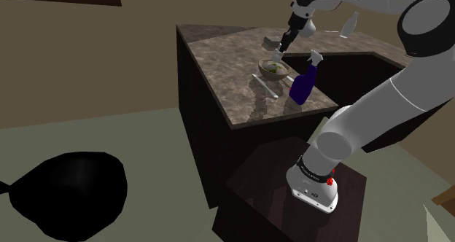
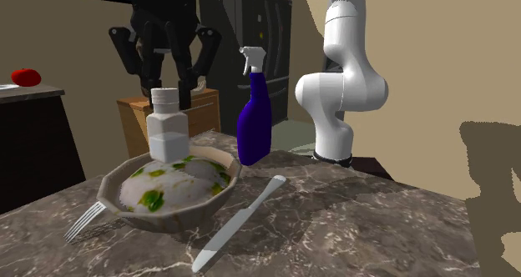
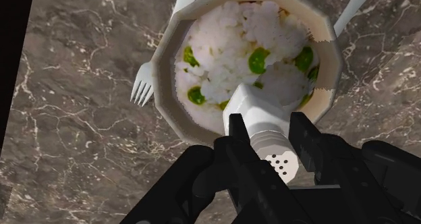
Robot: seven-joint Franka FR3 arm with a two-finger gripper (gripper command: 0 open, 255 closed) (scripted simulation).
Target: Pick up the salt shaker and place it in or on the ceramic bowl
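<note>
The gripper (image 3: 270,125), fingers drawn narrow, clasps the white salt shaker (image 3: 262,109) just under its cap. The shaker stands upright with its base on the rice inside the bowl (image 3: 160,67). Placing looks nearly done. The next move calls for opening the fingers and lifting straight up from the bowl.

Blue spray bottle (image 2: 254,125), knife (image 2: 242,221) and fork (image 2: 86,219) on marbled counter (image 2: 376,234).

White arm (image 1: 379,109) rises at near right, bends over and reaches far left; gripper (image 3: 268,125) points down; its fingers clasp the salt shaker (image 3: 260,108).
</note>
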